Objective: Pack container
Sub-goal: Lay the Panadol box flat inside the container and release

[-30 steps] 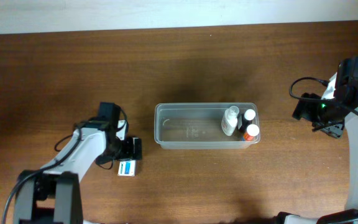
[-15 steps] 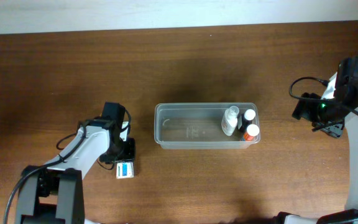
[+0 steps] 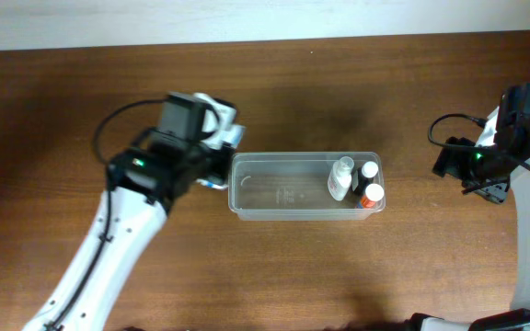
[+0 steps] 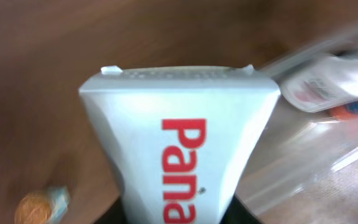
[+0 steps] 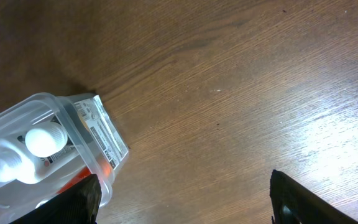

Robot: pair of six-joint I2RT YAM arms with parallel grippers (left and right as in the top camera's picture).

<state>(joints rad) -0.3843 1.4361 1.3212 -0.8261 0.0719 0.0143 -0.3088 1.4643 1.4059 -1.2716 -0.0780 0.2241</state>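
Observation:
The container (image 3: 288, 197) is a clear plastic tub in the middle of the table. At its right end lie a white bottle (image 3: 340, 177), a white-capped black bottle (image 3: 369, 171) and a white-capped orange bottle (image 3: 373, 194). My left gripper (image 3: 213, 173) hovers at the tub's left end, shut on a white box (image 4: 179, 137) with red letters. That box fills the left wrist view, with the tub (image 4: 316, 155) to its right. My right gripper (image 5: 185, 211) stands open over bare table just right of the tub (image 5: 73, 124), holding nothing.
The table is dark brown wood. A small blurred orange-topped thing (image 4: 35, 208) shows on the wood at the lower left of the left wrist view. The right arm (image 3: 523, 184) stands along the right edge. A pale wall strip (image 3: 247, 18) runs along the far side.
My left gripper shut on the white box at the table's front left, lifted it and carried it up and right to the tub's left end. The right arm stayed still.

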